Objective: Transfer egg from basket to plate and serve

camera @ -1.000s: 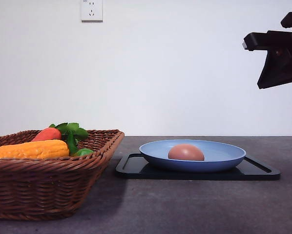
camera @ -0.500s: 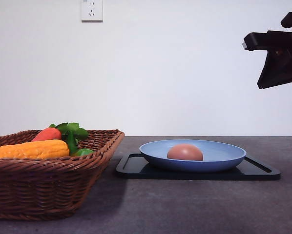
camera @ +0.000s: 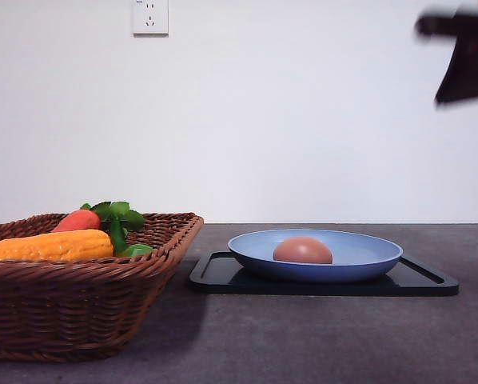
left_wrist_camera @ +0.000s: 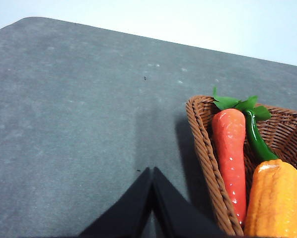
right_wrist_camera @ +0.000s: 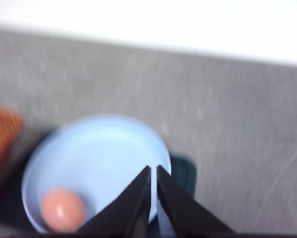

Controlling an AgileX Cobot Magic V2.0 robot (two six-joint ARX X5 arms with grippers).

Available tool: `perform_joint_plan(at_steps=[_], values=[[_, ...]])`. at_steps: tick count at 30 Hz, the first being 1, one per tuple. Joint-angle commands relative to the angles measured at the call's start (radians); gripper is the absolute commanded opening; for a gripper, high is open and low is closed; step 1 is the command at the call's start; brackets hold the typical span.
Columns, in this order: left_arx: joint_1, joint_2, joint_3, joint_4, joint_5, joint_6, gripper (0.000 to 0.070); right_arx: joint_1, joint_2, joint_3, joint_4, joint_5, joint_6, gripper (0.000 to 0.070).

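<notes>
Two grippers are being shown with fingers pressed together, empty: the left gripper (left_wrist_camera: 152, 171) beside the basket (left_wrist_camera: 203, 148), the right gripper (right_wrist_camera: 153, 171) high over the plate (right_wrist_camera: 104, 148). The egg (right_wrist_camera: 63, 209) is lying there, below-left of the right fingers, which are nearer; its long axis is lying flat.

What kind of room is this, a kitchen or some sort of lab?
Probably a lab test bench staged as a kitchen, not a real one: a bare dark grey tabletop against a plain white wall with a power socket, and glossy, toy-like vegetables in a brown woven wicker basket.
</notes>
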Motion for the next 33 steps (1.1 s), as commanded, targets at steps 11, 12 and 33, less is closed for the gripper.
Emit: perform_joint_plan(at_steps=[11, 12, 33], values=[[0.002, -0.002, -0.022, -0.011, 0.002, -0.002, 0.0000, -0.220, -0.456, -0.166, 0.083, -0.024, -0.109, 0.0000], [0.002, -0.002, -0.022, -0.011, 0.002, -0.002, 0.0000, -0.250, -0.487, -0.194, 0.083, -0.039, -0.105, 0.0000], [0.002, -0.002, -0.022, -0.011, 0.002, -0.002, 0.0000, -0.454, -0.613, -0.444, -0.050, -0.375, -0.035, 0.0000]])
